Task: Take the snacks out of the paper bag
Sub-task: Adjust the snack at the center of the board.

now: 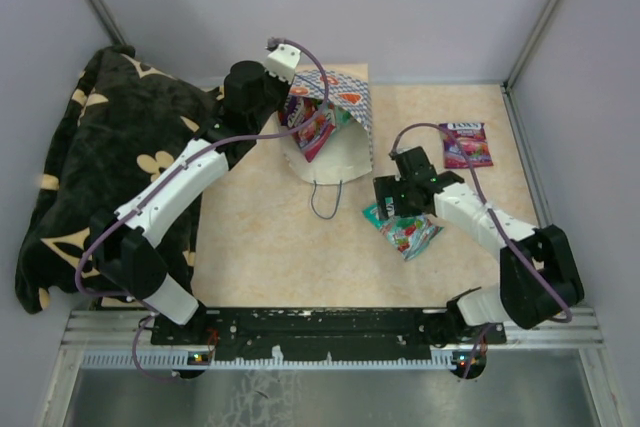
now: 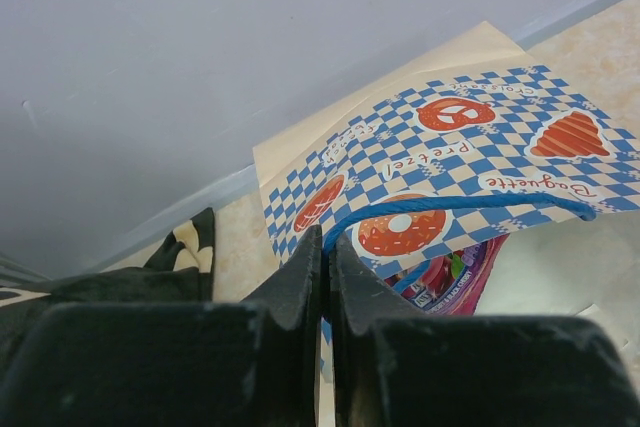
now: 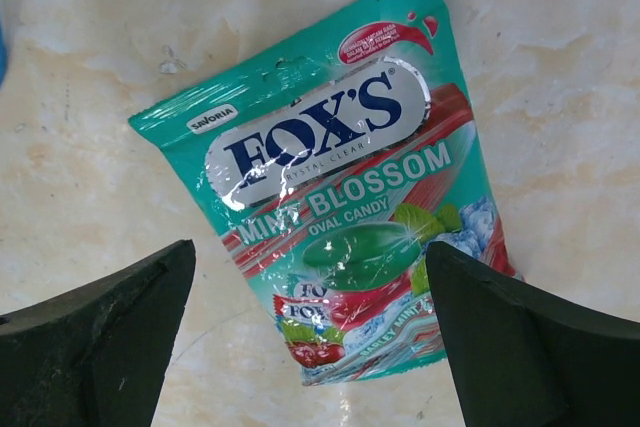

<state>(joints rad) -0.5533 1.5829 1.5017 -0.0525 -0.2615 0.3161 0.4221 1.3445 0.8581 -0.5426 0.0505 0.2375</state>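
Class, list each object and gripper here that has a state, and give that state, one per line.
paper bag: lying down, mouth open.
left gripper: shut on the paper bag's handle.
purple packet: in the bag's mouth.
teal packet: flat on the table, outside the bag.
pink packet: flat on the table, outside the bag.
right gripper: open above the teal packet.
blanket: crumpled.

Beige marbled tabletop (image 1: 270, 237) carries: black floral blanket (image 1: 90, 157) left, paper bag (image 1: 340, 155) far centre, purple-pink packet (image 1: 466, 144) far right, teal Mint Blossom packet (image 1: 405, 232) nearer right.
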